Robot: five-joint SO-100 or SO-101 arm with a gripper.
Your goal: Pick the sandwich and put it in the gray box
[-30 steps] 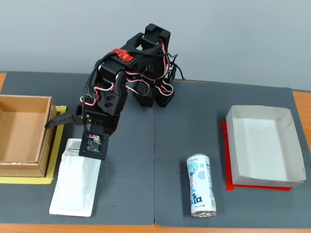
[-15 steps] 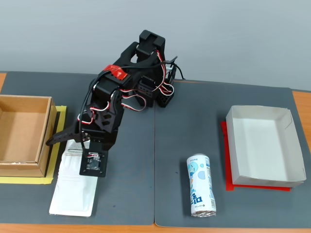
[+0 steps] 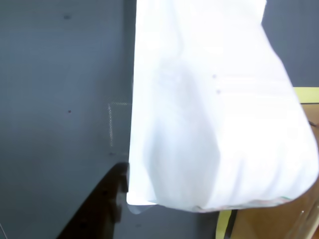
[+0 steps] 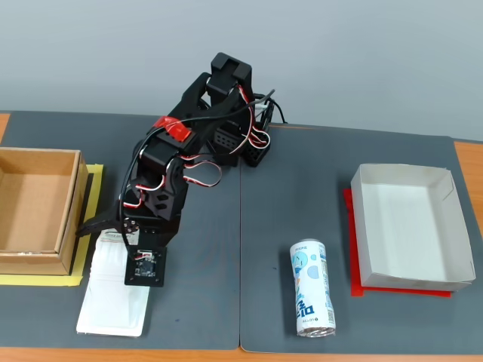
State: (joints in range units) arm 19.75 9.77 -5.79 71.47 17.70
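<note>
Gripper (image 4: pixel 113 235) jaws appear open over the sandwich (image 4: pixel 113 300), though the gap between them is hidden in the fixed view; the pack is seen at the mat's left, beside the brown box (image 4: pixel 34 211), well apart from the gray box (image 4: pixel 411 226).

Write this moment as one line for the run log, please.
phase: not gripping | pincer: over sandwich, open | gray box: empty, right in fixed view | can: lying between
</note>
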